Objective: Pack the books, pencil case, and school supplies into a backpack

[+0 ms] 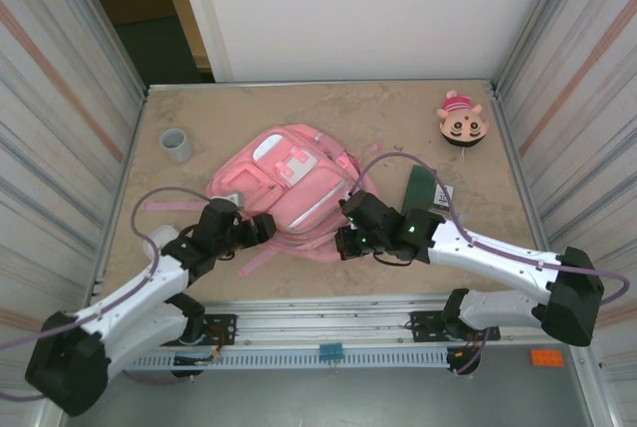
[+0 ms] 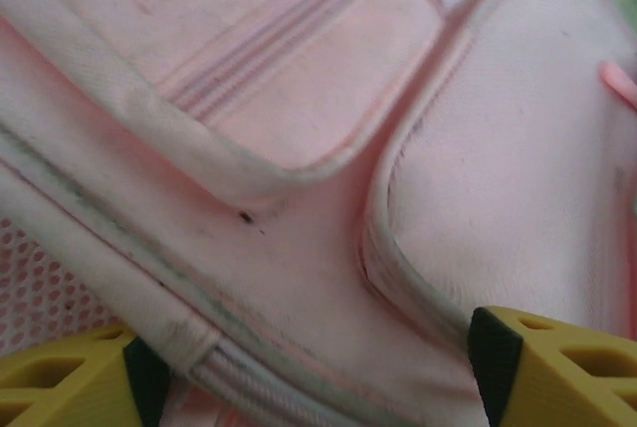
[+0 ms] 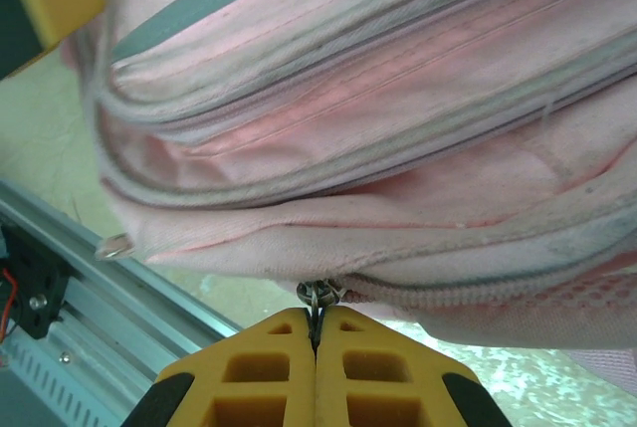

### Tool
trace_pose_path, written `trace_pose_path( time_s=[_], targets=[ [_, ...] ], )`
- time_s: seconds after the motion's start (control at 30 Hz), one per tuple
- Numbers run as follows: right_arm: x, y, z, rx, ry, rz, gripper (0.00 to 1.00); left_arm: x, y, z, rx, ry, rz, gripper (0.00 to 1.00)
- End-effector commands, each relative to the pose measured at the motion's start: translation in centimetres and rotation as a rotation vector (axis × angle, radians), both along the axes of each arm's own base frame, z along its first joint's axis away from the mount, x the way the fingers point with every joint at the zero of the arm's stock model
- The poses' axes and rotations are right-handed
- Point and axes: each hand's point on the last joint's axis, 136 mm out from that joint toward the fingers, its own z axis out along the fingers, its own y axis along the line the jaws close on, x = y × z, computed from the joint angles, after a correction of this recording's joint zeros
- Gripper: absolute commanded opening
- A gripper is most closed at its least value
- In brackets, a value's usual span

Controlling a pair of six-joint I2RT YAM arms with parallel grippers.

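**Pink soft fabric backpack (image 1: 261,188) flanked by two grippers, one nipping a zip**

Pale grey and cylindrical, a small cup (image 1: 176,144) stands on the tan marbled tabletop (image 1: 299,108), well beyond the left gripper (image 1: 267,228) and off to its left. That gripper sits at the backpack's near left edge. In the left wrist view its yellow fingers (image 2: 557,377) are spread wide, with a piped seam and a zipped pocket of the backpack (image 2: 299,198) lying in and just beyond the gap between them (image 2: 314,367).

The backpack lies flat between the two grippers, its front pockets facing up. At its near right corner the right gripper (image 1: 343,240) has its yellow fingers pressed together (image 3: 317,347), pinching a small metal zipper pull (image 3: 320,295) at the end of a zip on the bag's lower edge (image 3: 378,99).

Just beyond and to the right of that gripper's wrist lies the flat, dark green rectangular pencil case (image 1: 419,188), beside the backpack. Farther beyond and right sits a round cartoon-face toy with a pink cap (image 1: 462,120), near the table's far right corner.
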Motion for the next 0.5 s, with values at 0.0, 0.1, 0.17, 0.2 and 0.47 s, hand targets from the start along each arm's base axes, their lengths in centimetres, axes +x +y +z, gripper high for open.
trace_pose_path(
  time_s=[0.0,0.1,0.17,0.2,0.47],
  targets=[
    [-0.2,2.6,0.3,0.099,0.020,0.022,0.00,4.3,-0.7,2.5,-0.079,-0.094,0.031,0.80],
    [0.0,4.3,0.6,0.134,0.017,0.048,0.00,7.6,-0.5,3.2,-0.097,-0.120,0.026,0.81],
    [0.3,5.6,0.5,0.154,0.017,0.065,0.00,9.8,-0.3,4.1,-0.099,-0.141,0.016,0.81],
    [0.6,6.2,0.5,0.163,0.014,0.071,0.00,10.9,-0.3,4.7,-0.094,-0.157,0.008,0.81],
    [3.1,11.3,0.5,0.197,0.000,0.115,0.00,12.9,-0.1,8.9,-0.162,-0.122,0.020,0.80]
  ],
)
